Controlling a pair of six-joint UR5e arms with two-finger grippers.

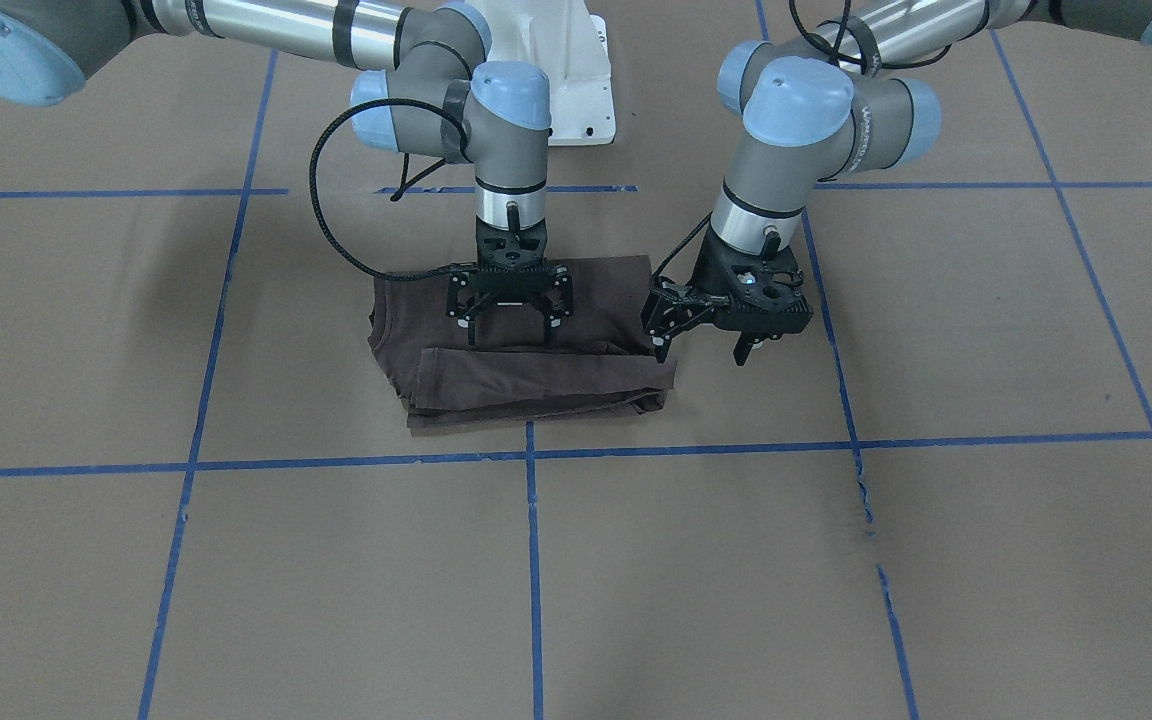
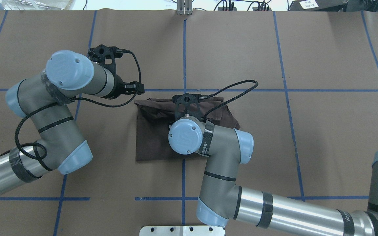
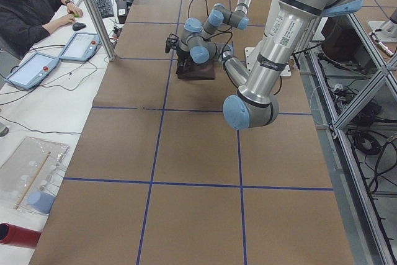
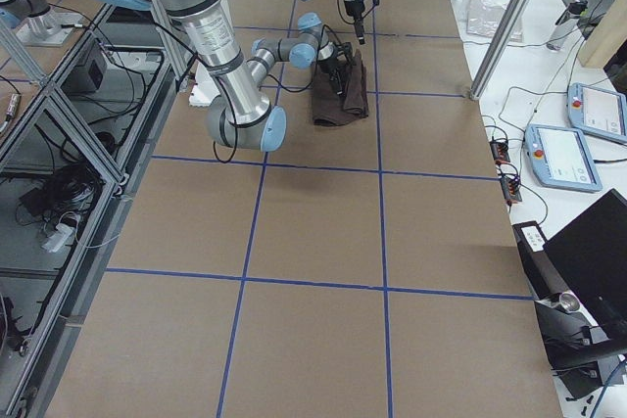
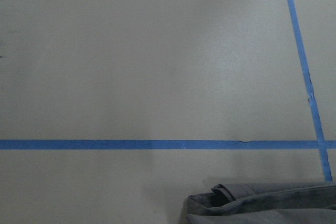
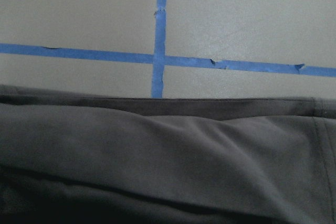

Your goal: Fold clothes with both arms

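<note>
Dark brown T-shirt [image 1: 536, 385] lies folded in a thick rectangular bundle mid-table on the paper-covered table [image 1: 936, 560]. Its front edge sits just short of a blue tape line [image 1: 696, 449]. Several layers are stacked, with the top layer folded over along the near side in the front-facing view.

Right gripper [image 1: 508, 335] points down at a tilt over the bundle's middle, jaws spread, nothing between them. Cannot tell if the tips touch cloth. Left gripper [image 1: 699, 345] is tilted, just beside the shirt's edge on the robot's left. Its jaws are spread too and empty, with 1 finger close to the fabric corner.

Overhead, the right arm [image 2: 218, 144] covers part of the shirt and the left arm [image 2: 57, 127] is bent off to the side.

Left wrist view shows mostly bare table, 2 tape lines crossing, and a shirt corner low right. In the right wrist view cloth fills the lower half, with a tape cross above.

White base block [image 1: 576, 80] sits behind the arms. 1 person [image 3: 31, 10] sits at a desk beside the table.
</note>
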